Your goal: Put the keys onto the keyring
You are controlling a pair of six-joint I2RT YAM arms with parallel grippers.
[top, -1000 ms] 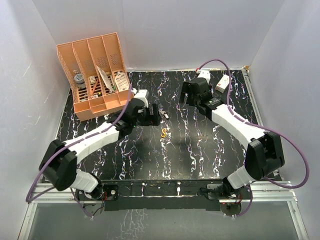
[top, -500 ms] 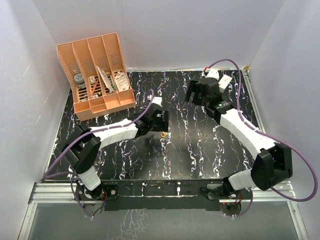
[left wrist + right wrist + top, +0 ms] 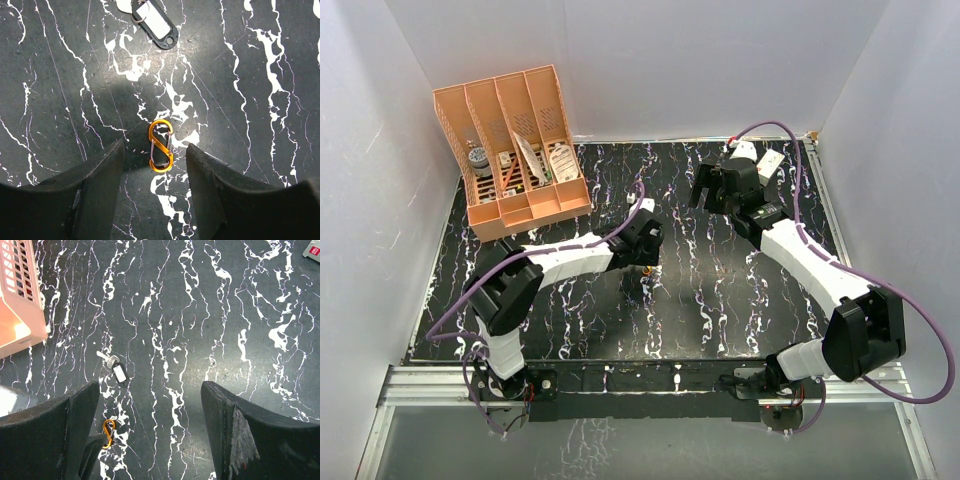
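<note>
Black stone-patterned worktop [image 3: 720, 290] with white veins fills the overhead view. There the left end effector [image 3: 647, 256] points down directly over the keyring [image 3: 647, 268], which shows only as an orange speck under the wrist. From this height I cannot tell how wide its jaws stand, and the keys are hidden by the arm. The right end effector [image 3: 706, 186] hangs well apart from the keyring, to its far right, and a white box [image 3: 770, 163] lies farther off the same way. The orange slotted organizer [image 3: 515, 150] stands well away to the keyring's far left.

The left wrist view supplies what the overhead one hides. The keyring [image 3: 160, 146] is an S-shaped orange clip lying flat on the worktop between the 2 black fingers [image 3: 100, 185]. It touches neither of them, so the jaws are partly open and grip nothing. The keys [image 3: 150, 20], a silvery ring with a black tag bearing a white label, lie beyond the keyring and apart from it, cut by the top edge.

The right wrist view alone shows both small things whole. The keys [image 3: 116, 369] lie just past the keyring [image 3: 107, 434], with a clear gap between them. This camera's own 2 fingers [image 3: 240, 435] are spread wide and hold nothing. A corner of the organizer [image 3: 17, 300] sits left of the keyring, and the box corner [image 3: 312, 249] far to its right.
</note>
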